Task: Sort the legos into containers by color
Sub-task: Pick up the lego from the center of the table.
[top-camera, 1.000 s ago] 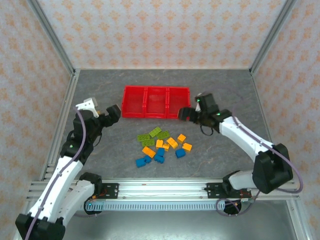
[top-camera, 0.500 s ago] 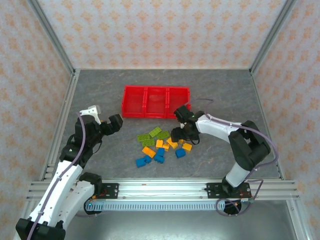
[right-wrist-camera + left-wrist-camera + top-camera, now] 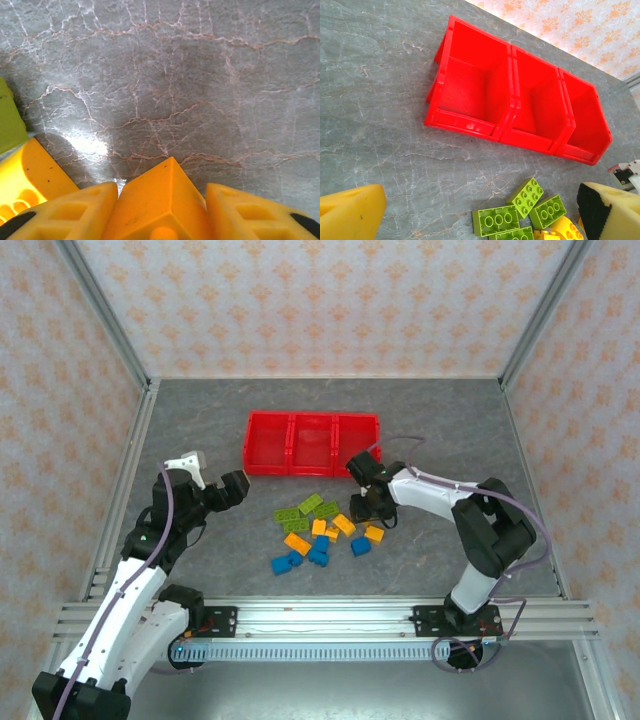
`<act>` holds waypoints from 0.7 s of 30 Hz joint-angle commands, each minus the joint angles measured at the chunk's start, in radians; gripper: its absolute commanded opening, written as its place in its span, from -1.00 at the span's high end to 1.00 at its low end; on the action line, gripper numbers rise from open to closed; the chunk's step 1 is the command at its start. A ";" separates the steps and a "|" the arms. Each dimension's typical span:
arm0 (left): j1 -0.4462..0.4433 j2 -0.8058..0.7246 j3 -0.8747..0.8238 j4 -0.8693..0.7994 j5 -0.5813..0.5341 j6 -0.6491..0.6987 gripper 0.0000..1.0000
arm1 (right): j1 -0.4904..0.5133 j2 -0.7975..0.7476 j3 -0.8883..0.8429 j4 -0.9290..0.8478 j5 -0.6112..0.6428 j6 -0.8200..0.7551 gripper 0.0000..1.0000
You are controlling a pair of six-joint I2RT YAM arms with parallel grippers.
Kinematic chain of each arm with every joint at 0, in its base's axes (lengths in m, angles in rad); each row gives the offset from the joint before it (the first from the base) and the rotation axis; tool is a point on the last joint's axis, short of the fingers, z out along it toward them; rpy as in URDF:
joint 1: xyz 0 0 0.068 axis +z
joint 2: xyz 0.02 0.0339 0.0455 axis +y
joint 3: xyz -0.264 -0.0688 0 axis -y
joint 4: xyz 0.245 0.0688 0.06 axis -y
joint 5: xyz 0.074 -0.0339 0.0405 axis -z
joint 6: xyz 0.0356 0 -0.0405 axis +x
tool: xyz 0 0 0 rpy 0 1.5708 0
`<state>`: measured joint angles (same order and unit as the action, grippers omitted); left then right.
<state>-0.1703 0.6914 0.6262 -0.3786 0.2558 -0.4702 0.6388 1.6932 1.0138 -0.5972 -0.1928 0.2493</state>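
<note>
The legos lie in a loose pile in front of the red three-bin tray [image 3: 312, 444]: lime green bricks [image 3: 310, 504], orange-yellow bricks [image 3: 297, 543] and blue bricks [image 3: 288, 562]. My right gripper [image 3: 361, 510] is down at the pile's right edge. In its wrist view the fingers [image 3: 65, 212] press both sides of an orange-yellow brick [image 3: 165, 200]. My left gripper [image 3: 228, 490] hovers left of the pile, open [image 3: 477, 212] and holding nothing. Green bricks [image 3: 502, 220] lie to its right and the tray [image 3: 470, 125] beyond looks empty.
Another orange-yellow brick [image 3: 30, 175] and a green one [image 3: 9, 120] lie just left of the right fingers. Bare grey tabletop [image 3: 200, 430] surrounds the tray and pile. Aluminium frame posts and papered walls [image 3: 100, 360] close in the sides and back.
The right arm swung from beside the tray down to the pile's right edge and took hold of an orange-yellow brick. The left gripper shifted slightly down and right.
</note>
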 commanded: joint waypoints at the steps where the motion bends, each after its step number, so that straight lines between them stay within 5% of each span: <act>1: -0.009 -0.006 -0.013 0.015 0.019 0.018 -0.98 | 0.007 -0.006 -0.014 -0.022 0.050 0.006 0.23; 5: -0.009 -0.006 -0.013 0.016 0.019 0.018 -0.98 | 0.007 -0.041 0.005 -0.047 0.061 0.014 0.45; 13: -0.009 -0.007 -0.016 0.020 0.019 0.015 -0.98 | 0.005 -0.143 0.185 -0.092 0.153 -0.019 0.46; 21: -0.009 0.008 -0.025 0.031 0.038 0.010 -0.99 | -0.080 0.027 0.499 -0.054 0.162 -0.089 0.49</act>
<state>-0.1703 0.6945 0.6140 -0.3759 0.2653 -0.4706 0.5953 1.6424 1.4353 -0.6601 -0.0689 0.2008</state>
